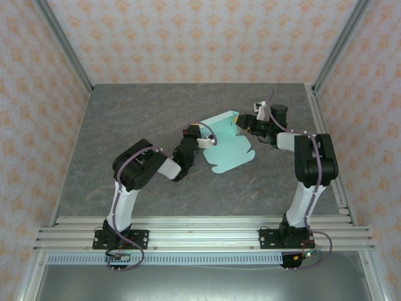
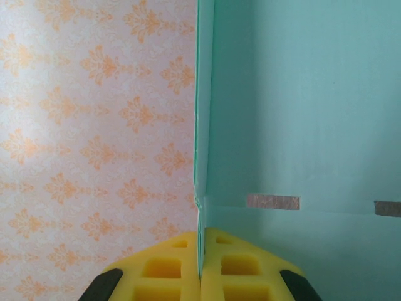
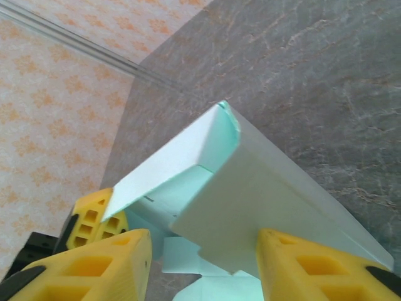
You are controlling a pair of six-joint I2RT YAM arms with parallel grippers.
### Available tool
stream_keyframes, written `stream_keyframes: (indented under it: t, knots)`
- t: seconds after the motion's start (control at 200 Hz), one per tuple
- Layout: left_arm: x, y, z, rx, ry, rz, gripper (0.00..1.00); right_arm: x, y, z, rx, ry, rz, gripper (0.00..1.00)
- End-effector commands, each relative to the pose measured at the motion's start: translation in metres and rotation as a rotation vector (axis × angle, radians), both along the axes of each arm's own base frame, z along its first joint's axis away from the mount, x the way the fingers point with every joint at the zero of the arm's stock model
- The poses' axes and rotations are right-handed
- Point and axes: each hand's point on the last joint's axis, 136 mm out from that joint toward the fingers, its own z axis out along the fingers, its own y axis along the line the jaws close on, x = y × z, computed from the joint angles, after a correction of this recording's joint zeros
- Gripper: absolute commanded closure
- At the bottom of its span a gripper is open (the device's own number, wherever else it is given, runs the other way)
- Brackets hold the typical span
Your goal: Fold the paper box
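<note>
The paper box (image 1: 230, 153) is pale mint-green card near the middle of the table, partly flat, with its rear panel (image 1: 220, 120) lifted up. My left gripper (image 1: 203, 137) is shut on the left edge of the card. In the left wrist view its yellow pads (image 2: 175, 263) pinch a thin upright wall of the paper box (image 2: 301, 113). My right gripper (image 1: 243, 122) is at the raised panel's right end. Its fingers (image 3: 301, 269) stand apart astride a folded flap of the paper box (image 3: 250, 188); the right one is at the flap's edge and the left one is clear of it.
The grey stone-patterned table (image 1: 125, 125) is walled in by patterned paper panels and metal posts (image 1: 66, 44). Aluminium rails (image 1: 200, 229) carrying both arm bases run along the near edge. A pad of my left gripper (image 3: 94, 216) pokes out behind the flap in the right wrist view.
</note>
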Motion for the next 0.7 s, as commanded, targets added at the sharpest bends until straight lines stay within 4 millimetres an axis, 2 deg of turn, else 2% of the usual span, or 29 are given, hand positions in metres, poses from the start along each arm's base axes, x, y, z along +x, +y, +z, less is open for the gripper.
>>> stream_keyframes:
  t: [0.0, 0.24, 0.445, 0.525, 0.696]
  knots:
    - [-0.002, -0.001, -0.001, 0.008, -0.01, 0.005, 1.0, 0.014, -0.005, 0.006, -0.038, -0.037, -0.028, 0.55]
    - [-0.001, -0.001, 0.001, 0.004, -0.015, 0.003, 1.0, 0.02, -0.01, 0.001, -0.092, -0.023, -0.04, 0.61]
    - [-0.001, -0.001, -0.001, 0.012, -0.012, 0.005, 1.0, 0.013, 0.004, 0.013, 0.003, -0.035, 0.054, 0.6]
    - [-0.001, -0.002, -0.001, 0.01, -0.013, 0.003, 1.0, 0.014, 0.005, 0.016, 0.022, -0.037, 0.055, 0.64]
    - [-0.001, -0.002, 0.0, 0.009, -0.013, 0.004, 1.0, 0.02, 0.007, 0.008, 0.044, -0.008, 0.046, 0.68]
